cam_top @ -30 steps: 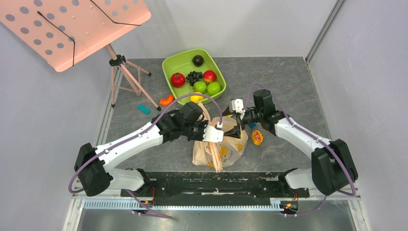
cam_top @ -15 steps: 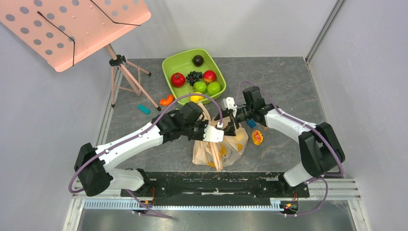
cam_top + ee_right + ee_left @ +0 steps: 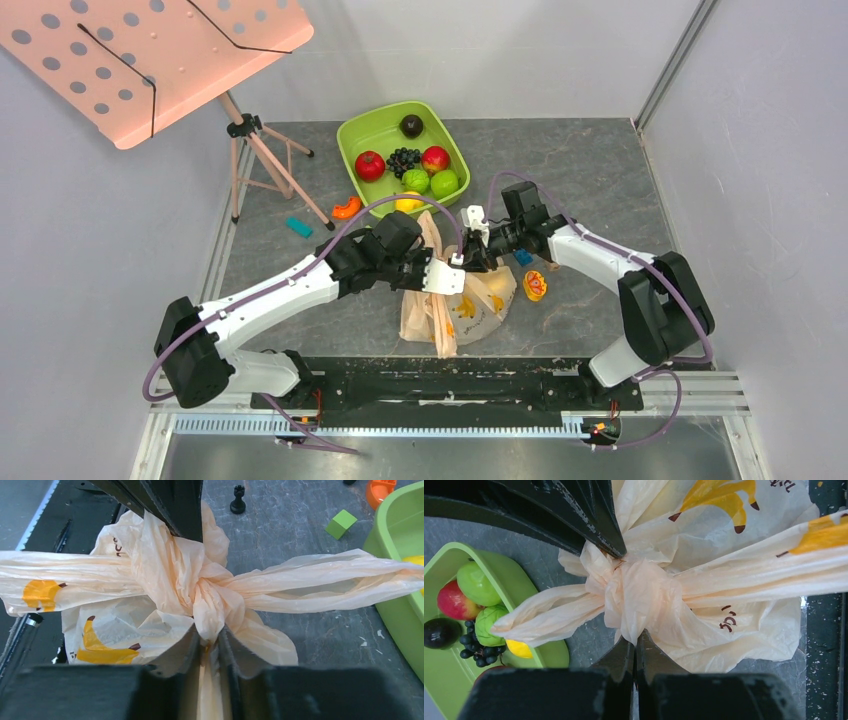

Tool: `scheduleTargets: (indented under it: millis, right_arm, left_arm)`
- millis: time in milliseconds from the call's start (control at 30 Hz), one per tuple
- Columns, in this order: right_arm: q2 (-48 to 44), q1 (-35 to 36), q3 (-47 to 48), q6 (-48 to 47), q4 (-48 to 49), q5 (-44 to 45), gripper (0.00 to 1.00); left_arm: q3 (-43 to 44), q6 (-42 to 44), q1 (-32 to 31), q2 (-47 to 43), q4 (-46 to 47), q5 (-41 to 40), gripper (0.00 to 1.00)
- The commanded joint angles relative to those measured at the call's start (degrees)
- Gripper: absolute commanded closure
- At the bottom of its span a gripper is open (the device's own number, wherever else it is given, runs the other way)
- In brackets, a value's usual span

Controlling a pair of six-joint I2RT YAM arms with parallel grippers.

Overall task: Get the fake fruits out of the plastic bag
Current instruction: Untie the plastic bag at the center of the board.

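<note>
The plastic bag (image 3: 470, 305) lies near the table's front edge, peach-beige with banana prints, and its handles are tied in a knot (image 3: 639, 597). My left gripper (image 3: 635, 639) is shut on the underside of that knot. From the opposite side my right gripper (image 3: 210, 635) pinches the same knot (image 3: 200, 592), with a fold of plastic between its nearly closed jaws. In the top view the two grippers, left (image 3: 455, 264) and right (image 3: 470, 257), meet tip to tip over the bag. The fake fruits are in the green tub behind the bag.
A green tub (image 3: 365, 128) behind the bag holds apples, a pomegranate, dark grapes and a yellow fruit (image 3: 408, 203) at its near rim. Small toys lie around: an orange piece (image 3: 346, 208), a teal block (image 3: 299, 227), an orange-yellow one (image 3: 535, 286). A tripod stand (image 3: 262, 160) is at the left.
My right arm moved a little at the bag and its jaws closed from wide open onto the knot. The left gripper has kept its hold and place.
</note>
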Motion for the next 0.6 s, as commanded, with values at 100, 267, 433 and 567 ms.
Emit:
scheduleTargets:
  millis: [100,267,433,567]
  right_arm:
    - [-4.2,0.2,1.9,2.7,0.4,4.9,1.00]
    - [-11.2,0.2,-2.0,16.0,14.2,12.1,1.00]
    - [-18.2,0.2,-6.9,29.0,27.2,22.1,1.00]
    - [-21.6,0.2,-8.3,36.2,31.0,28.3,1.00]
  left_arm:
    - [-0.8,-2.5,0.7,-1.9,5.1,-2.8,0.98]
    - [-3.4,-5.7,0.8,-5.8,11.0,-5.1,0.98]
    - [-5.5,-11.6,1.3,-9.5,18.1,-8.3,0.98]
    - [-5.4,-19.5,1.8,-10.8,22.1,-14.4,0.98]
